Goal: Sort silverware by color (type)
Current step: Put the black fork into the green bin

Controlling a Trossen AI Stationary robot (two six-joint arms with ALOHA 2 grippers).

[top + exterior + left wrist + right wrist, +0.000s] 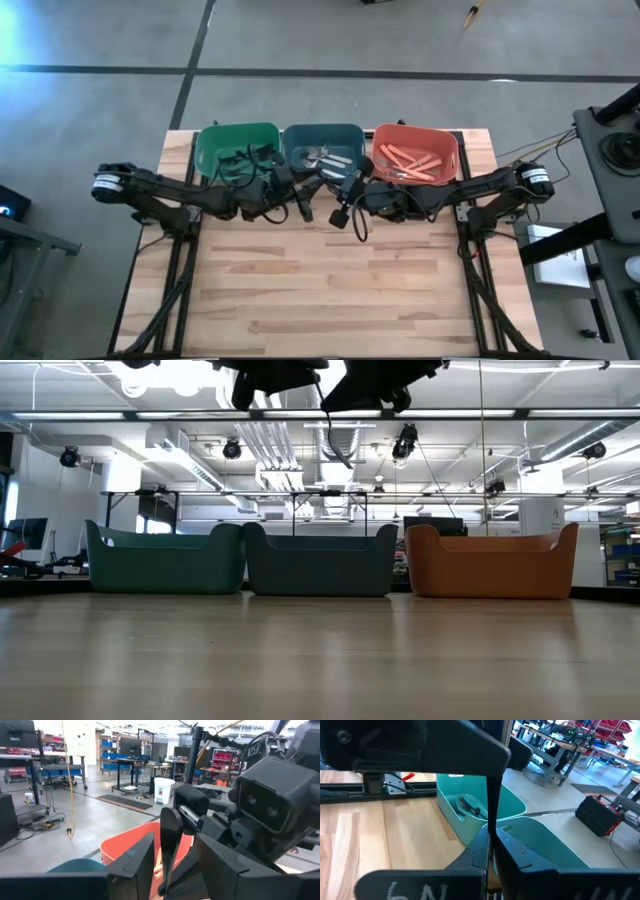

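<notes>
My right gripper (491, 855) (332, 190) is shut on a thin black utensil (492, 795) that stands up out of its fingers. My left gripper (175, 870) (312, 190) is open and faces it, with one finger on either side of the same black utensil (170, 845). I cannot tell whether those fingers touch it. Both grippers meet high above the table, just in front of the middle blue-grey bin (323, 150). That bin holds silver pieces, the green bin (237, 150) holds black ones, and the orange bin (415, 152) holds orange-pink ones. My right gripper pinches the black utensil between its two fingers near one end (492, 837). The utensil rises straight up out of the fingers toward the left gripper, lifted clear of the table and bins. The fingers themselves hide the exact place of contact.
The three bins stand side by side along the table's far edge (320, 560). The wooden tabletop (330, 290) stretches out in front of them. In the low view both grippers (320, 380) hang high above the bins. Cables loop under the right wrist (360, 230).
</notes>
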